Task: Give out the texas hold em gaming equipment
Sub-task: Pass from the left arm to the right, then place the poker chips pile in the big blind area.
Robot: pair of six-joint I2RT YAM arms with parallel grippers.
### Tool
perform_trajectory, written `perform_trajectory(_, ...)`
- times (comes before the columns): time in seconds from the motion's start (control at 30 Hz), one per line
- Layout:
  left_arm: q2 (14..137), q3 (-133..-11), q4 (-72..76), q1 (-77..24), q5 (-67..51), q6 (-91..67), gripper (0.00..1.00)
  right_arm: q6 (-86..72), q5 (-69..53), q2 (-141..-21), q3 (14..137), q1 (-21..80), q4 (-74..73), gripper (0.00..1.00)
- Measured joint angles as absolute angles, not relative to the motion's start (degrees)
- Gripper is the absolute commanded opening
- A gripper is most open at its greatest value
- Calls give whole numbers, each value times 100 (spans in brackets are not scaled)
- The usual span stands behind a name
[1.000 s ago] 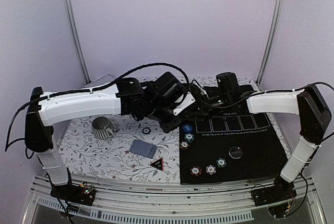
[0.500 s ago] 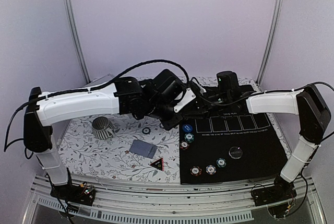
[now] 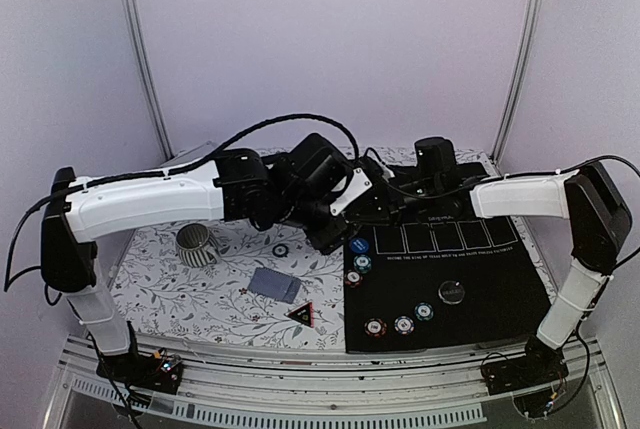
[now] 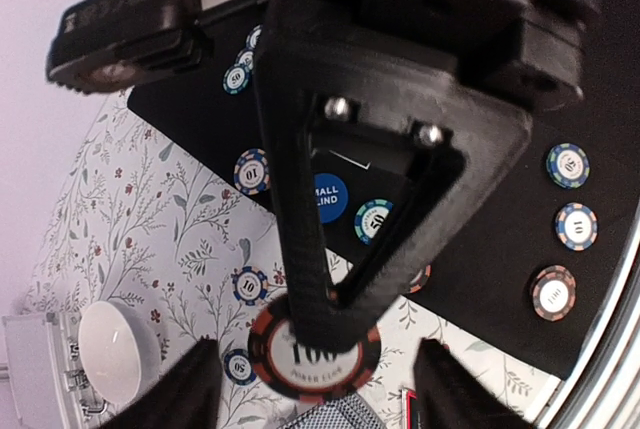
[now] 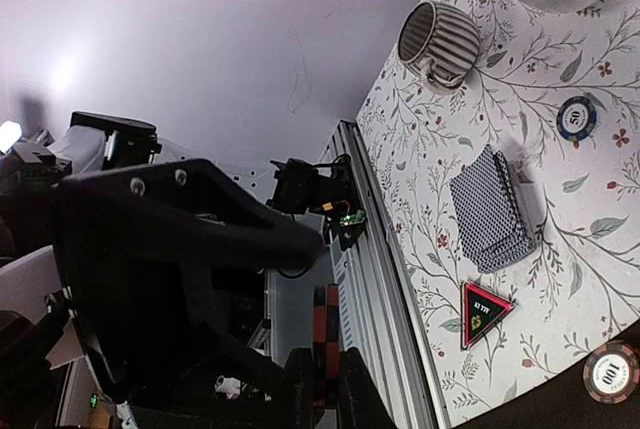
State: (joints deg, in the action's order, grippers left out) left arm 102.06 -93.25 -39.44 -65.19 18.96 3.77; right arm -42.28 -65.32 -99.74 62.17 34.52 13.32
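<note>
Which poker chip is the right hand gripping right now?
The red-and-black chip marked 100, pinched at its rim by the right hand; the other chips lie loose on the black mat and floral cloth.

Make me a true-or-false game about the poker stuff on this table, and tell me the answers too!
1. The right gripper pinches a chip marked 100. True.
2. The playing cards lie on the black mat. False: they lie on the flowery cloth.
3. The blue button lies on the black mat. True.
4. The striped mug sits on the black mat. False: it sits on the flowery cloth.
</note>
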Motion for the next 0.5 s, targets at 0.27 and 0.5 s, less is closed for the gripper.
perform_trajectory(0.27, 9557, -8809, -3927, -6036, 1564, -56, 98, -3870, -6283, -9972, 6217, 1848, 917, 2)
perform_trajectory(0.5, 8803, -7675, -3881, -4805, 1330, -357, 98, -3413, -5527, -10215, 6541, 49, 375, 2)
